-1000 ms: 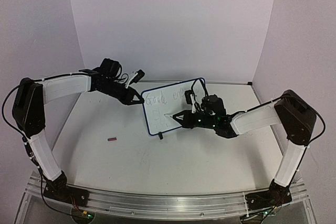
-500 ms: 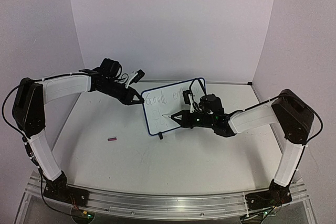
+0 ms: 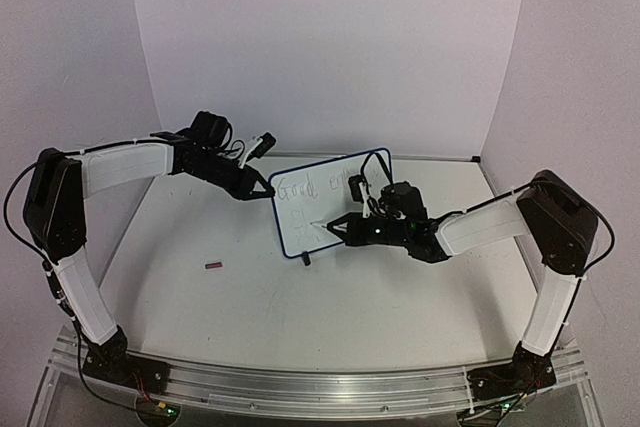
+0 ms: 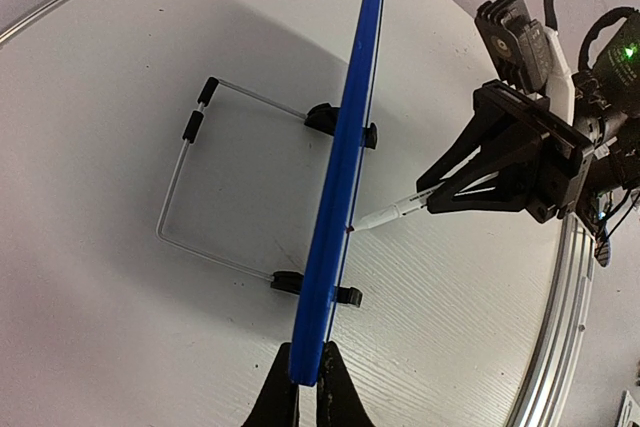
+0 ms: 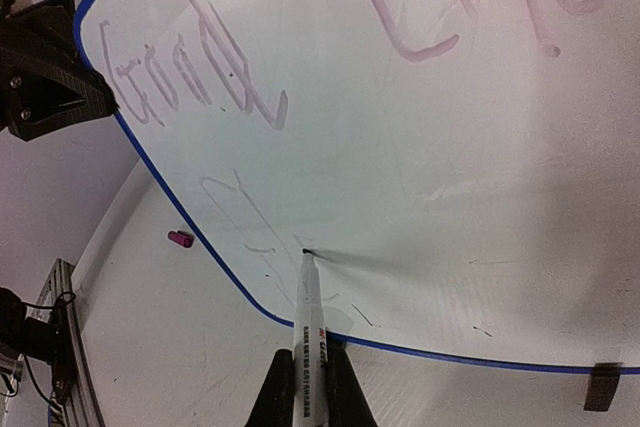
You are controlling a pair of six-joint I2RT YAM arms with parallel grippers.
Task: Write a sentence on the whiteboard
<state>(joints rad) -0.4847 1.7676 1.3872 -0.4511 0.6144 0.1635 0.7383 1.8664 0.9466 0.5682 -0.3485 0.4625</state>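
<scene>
The whiteboard stands upright mid-table on its black feet, blue frame around it. It also shows edge-on in the left wrist view and face-on in the right wrist view. The sentence has an upper line starting "Good" and faint strokes below. My left gripper is shut on the board's left edge. My right gripper is shut on a white marker. The marker's tip touches the board's lower part.
A small pink marker cap lies on the table left of the board, also in the right wrist view. A wire stand props the board from behind. White walls close the back and sides.
The right arm has shifted very slightly along the board's lower line. The left arm and the board have not moved.
</scene>
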